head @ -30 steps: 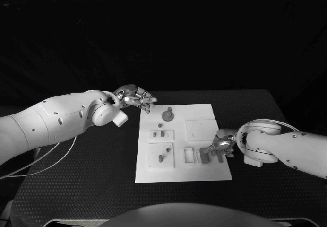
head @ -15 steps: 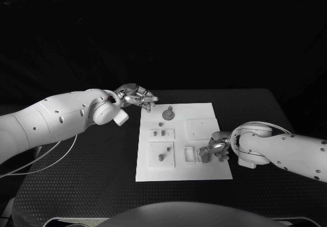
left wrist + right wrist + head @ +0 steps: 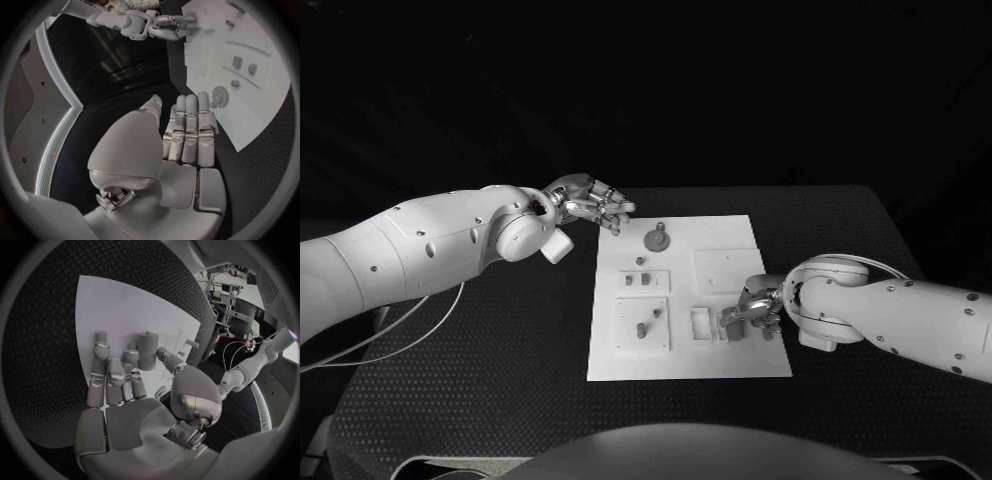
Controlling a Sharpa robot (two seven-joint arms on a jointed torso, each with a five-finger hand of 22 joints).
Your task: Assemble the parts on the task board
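**Head view: right hand on a part at the board's right side, left hand idle at the far-left corner**

Head view: task board point(image 3: 687, 300) lies mid-table point(image 3: 502, 380), long side running near-far. Right hand point(image 3: 756, 308) sits over the board's right edge, about midway to the near side, fingers curled down at the upright parts point(image 3: 733, 326) standing there. Right wrist view: right hand point(image 3: 119, 377) over the white board point(image 3: 125, 305), fingers together and extended, a grey cylindrical part point(image 3: 147, 350) between a fingertip and the thumb, not yet gripped. The part stands upright, just beside the fingers, above the board surface; cannot tell if its lower end touches the board.

Left hand point(image 3: 589, 207) hovers just off the board's far-left corner, fingers loosely curled, nothing in them. Left wrist view: left hand point(image 3: 187, 130) with fingers straight and pressed side by side, empty, fingertips near the round disc part point(image 3: 220, 94) on the board point(image 3: 262, 100).

Other parts, head view: disc with peg point(image 3: 655, 240) at far centre, small peg point(image 3: 640, 262) just near of it, two small blocks point(image 3: 636, 281) on the left-side plate, a peg point(image 3: 639, 333) in the near-left plate.
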